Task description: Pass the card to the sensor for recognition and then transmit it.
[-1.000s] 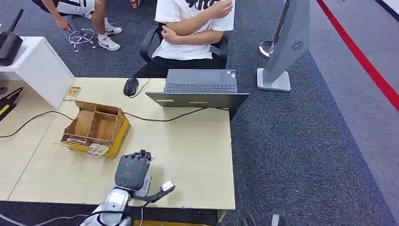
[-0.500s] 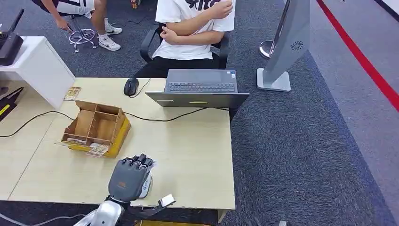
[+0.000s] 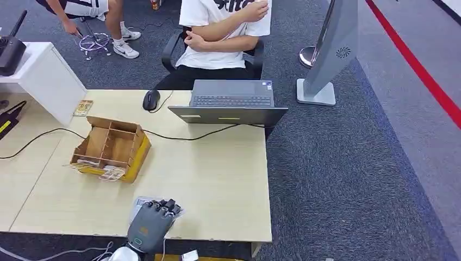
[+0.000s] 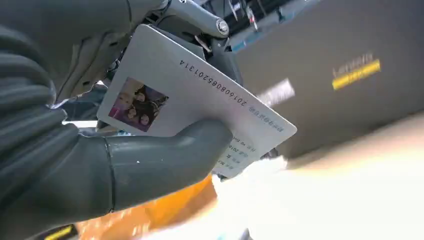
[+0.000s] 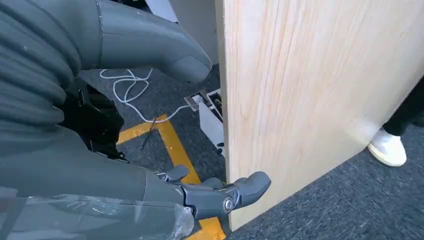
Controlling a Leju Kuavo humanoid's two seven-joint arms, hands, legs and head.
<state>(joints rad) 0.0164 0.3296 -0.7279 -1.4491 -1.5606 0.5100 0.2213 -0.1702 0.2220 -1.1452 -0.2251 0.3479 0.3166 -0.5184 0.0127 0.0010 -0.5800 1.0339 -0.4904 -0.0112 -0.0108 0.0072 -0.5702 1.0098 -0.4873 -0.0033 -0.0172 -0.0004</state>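
Left wrist view gives you the left hand [image 4: 100, 150] pinching the card [image 4: 200, 107], thumb pressed on its printed face and fingers behind it. From the head view you see that hand [image 3: 149, 225] low at the table's [image 3: 217, 179] near edge, close to the divided cardboard box [image 3: 111, 147]. Your right hand [image 5: 150, 125] hangs beside the table edge, fingers apart, holding nothing.
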